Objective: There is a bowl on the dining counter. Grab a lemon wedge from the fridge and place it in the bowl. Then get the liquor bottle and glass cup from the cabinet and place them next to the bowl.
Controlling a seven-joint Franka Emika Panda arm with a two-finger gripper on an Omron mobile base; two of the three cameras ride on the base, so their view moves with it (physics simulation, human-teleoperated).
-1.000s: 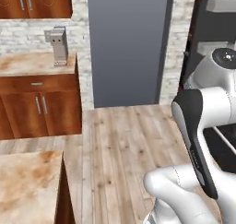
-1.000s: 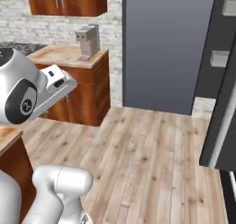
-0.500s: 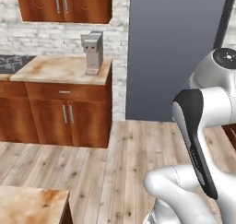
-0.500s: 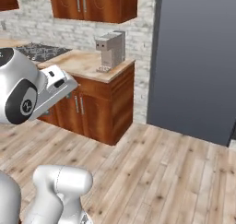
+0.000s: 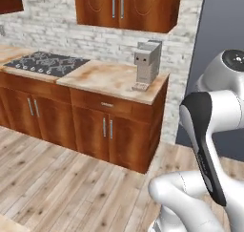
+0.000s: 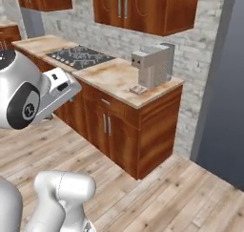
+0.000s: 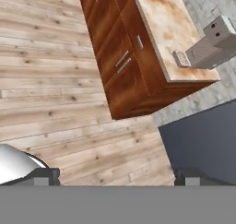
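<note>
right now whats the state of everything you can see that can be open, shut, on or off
wall cabinet: both doors shut
counter cupboard doors: shut
counter drawer: shut
coffee machine: upright on the counter, nothing on its tray
stovetop: nothing on it, no flame seen
end effector: open, holding nothing

Pale plank wood floor (image 5: 57,178) looking matt; glossy reddish wood base cabinets (image 6: 124,131) carrying slim metal handles; mottled beige stone counter (image 5: 112,78) looking polished; rough whitish brick wall (image 6: 195,49); matt grey coffee machine (image 6: 155,66).
</note>
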